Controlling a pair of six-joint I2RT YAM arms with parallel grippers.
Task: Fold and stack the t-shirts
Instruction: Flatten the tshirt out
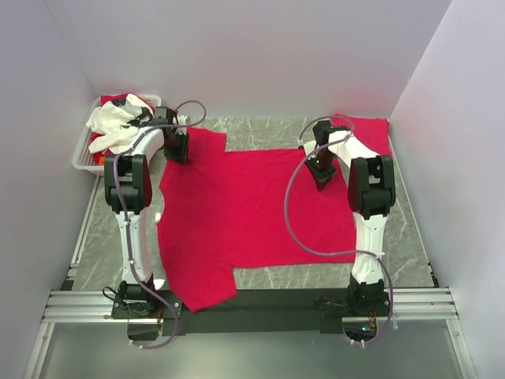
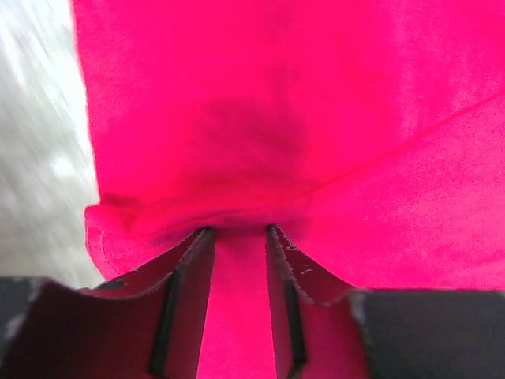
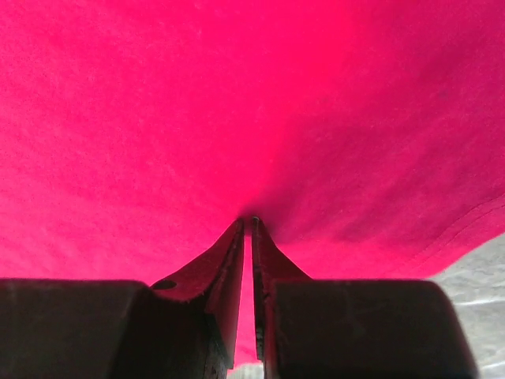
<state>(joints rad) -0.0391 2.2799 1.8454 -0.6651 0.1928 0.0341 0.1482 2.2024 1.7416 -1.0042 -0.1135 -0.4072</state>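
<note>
Left pincer of mine opens over a bunched hem of the spread t-shirt at its 10 o'clock corner; my right pincer pinches a pucker of the same cloth near 2 o'clock. I judge this to be the first fold. Next, both should lift together and carry that far edge toward 6 o'clock, keeping it taut. 1 folded t-shirt lies at 1 o'clock.

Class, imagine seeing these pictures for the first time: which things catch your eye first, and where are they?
A bright red t-shirt lies spread across the middle of the grey table, with the left pincer and right pincer over it near its far edge. A second red shirt lies at the far right corner, a white basket far left.
</note>
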